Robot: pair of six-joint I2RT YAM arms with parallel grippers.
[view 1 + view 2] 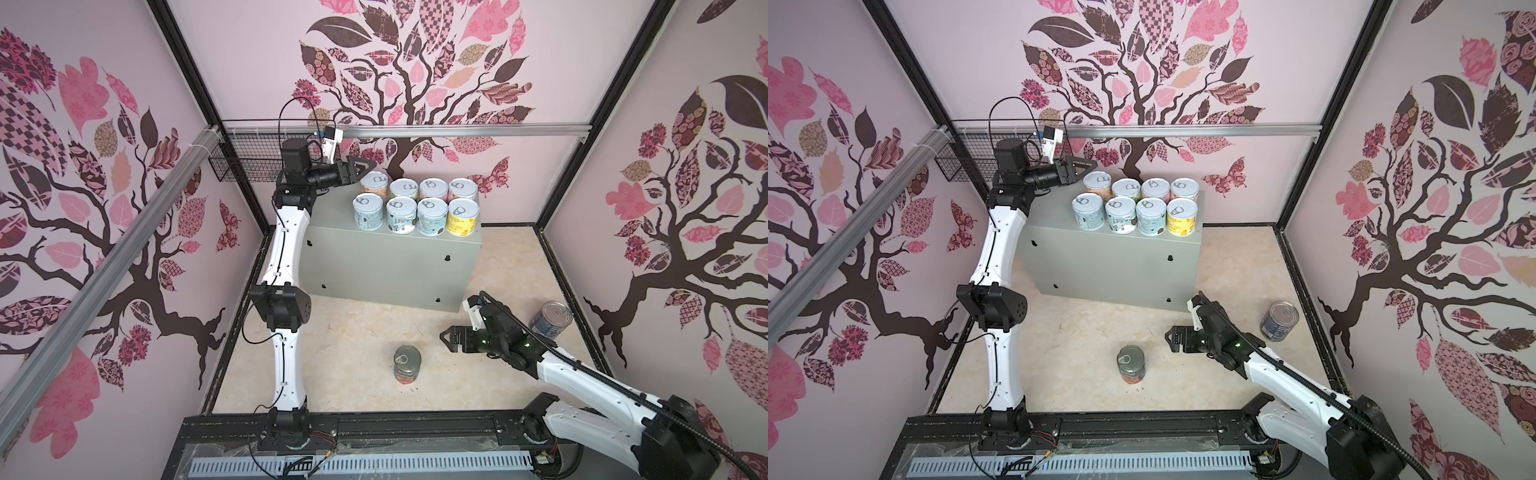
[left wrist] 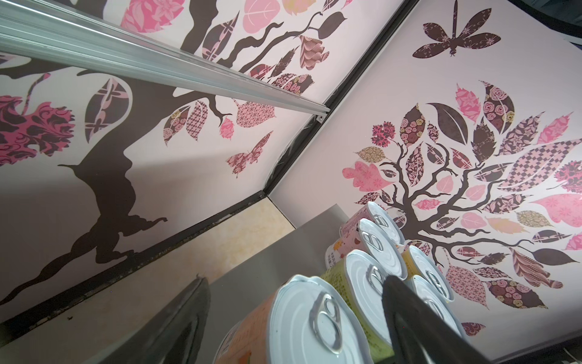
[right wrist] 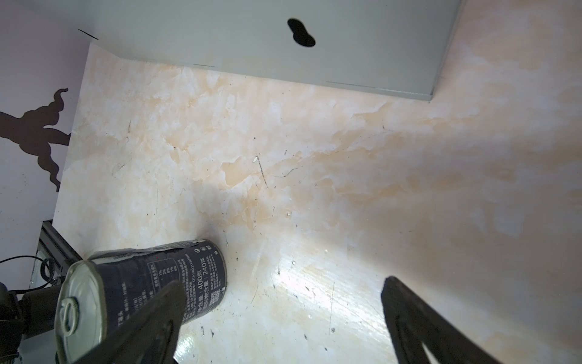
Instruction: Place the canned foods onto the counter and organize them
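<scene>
Cans: 10 total in both top views. 8 short cans stand upright on the counter, 2 rows of 4, packed close toward its right end. 2 taller cans are on the floor: reddish can upright near the middle, dark blue can upright by the right wall. 2 arms, 1 wire basket on the back-left wall.

Left gripper hangs just beside the back-left short can, jaws spread wide, nothing held. Right gripper is low over the floor btwn the 2 tall cans, jaws wide apart, empty.

Left wrist view shows only 6 of the short cans, pull-tab lids close up, w/ one dark finger across them and the other finger off to the side over the counter top; tall cans not seen. Right wrist view shows the reddish can's dark back label w/ small white print, which the top views don't show, plus the counter's lower front w/ one black knob; the can sits outside the open fingers.
</scene>
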